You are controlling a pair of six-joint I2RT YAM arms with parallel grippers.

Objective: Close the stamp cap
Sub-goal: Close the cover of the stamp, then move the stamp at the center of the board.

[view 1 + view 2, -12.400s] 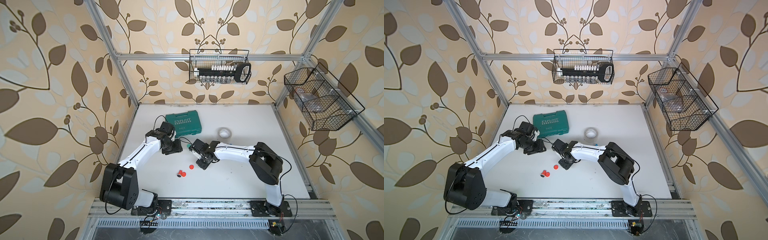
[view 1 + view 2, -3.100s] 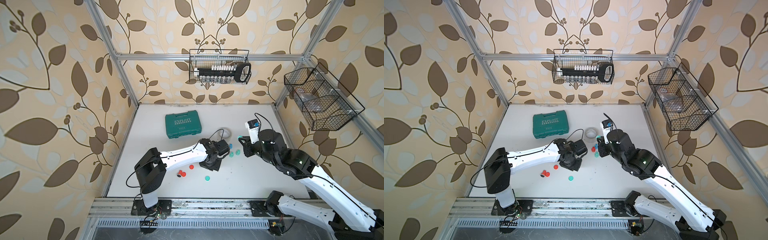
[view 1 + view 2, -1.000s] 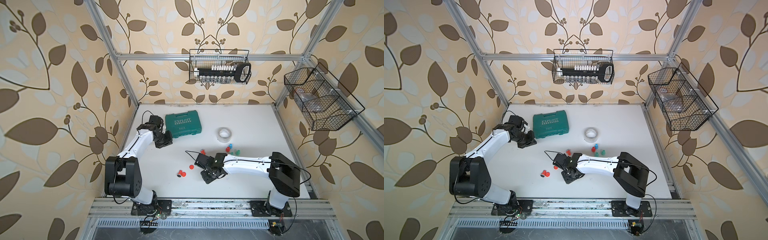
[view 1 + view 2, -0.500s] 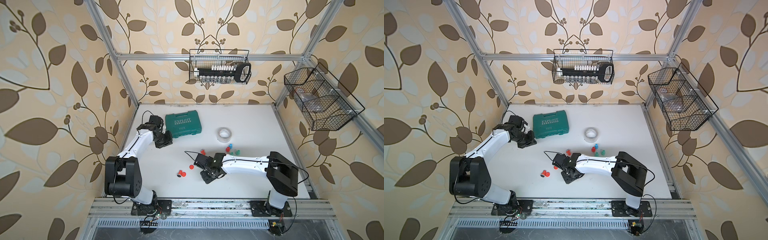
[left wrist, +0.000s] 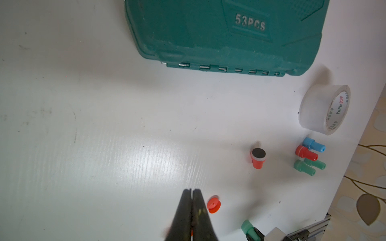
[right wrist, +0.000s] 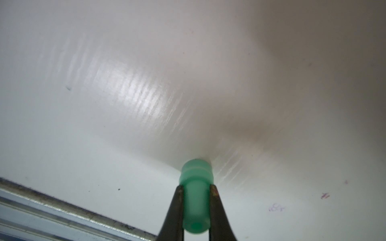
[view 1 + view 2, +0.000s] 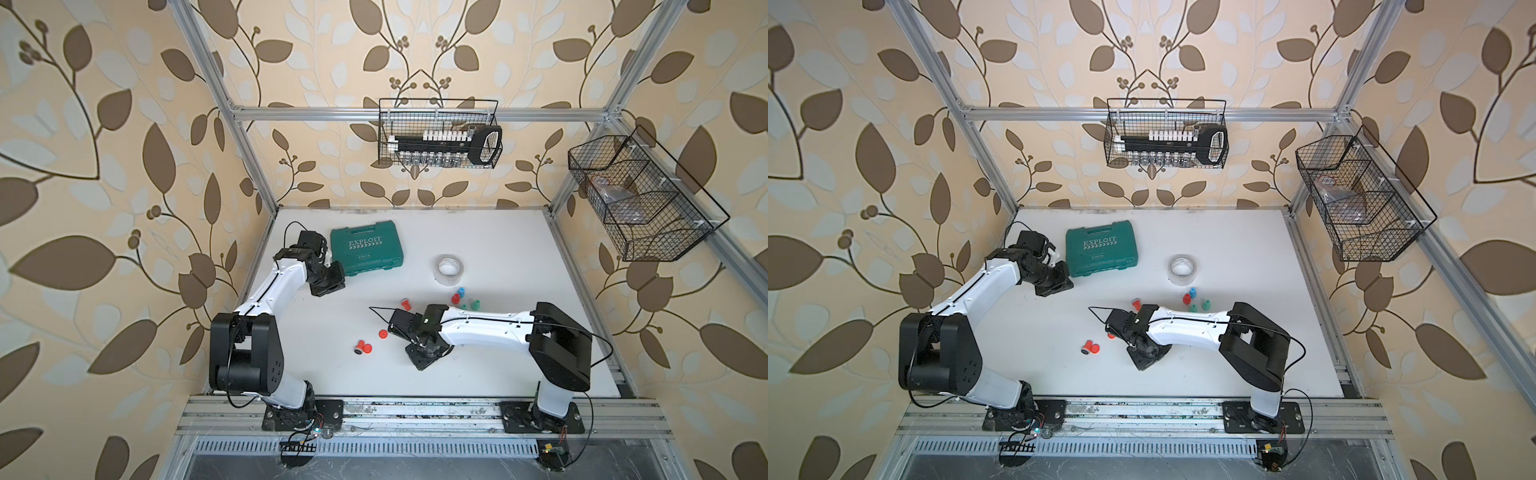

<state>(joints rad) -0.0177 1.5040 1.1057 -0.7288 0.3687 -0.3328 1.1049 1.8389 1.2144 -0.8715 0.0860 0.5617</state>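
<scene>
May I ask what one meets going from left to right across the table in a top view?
Lying red stamp → red cap → open red stamp → tape → rightmost green stamp.

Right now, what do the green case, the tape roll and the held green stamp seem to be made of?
Green case: hard moulded plastic, matte, with raised letters and scuffed edges. Tape roll: clear glossy film, likely plastic, on a printed core, perhaps card. Held green stamp: smooth, probably plastic, slightly translucent, with a soft sheen.
</scene>
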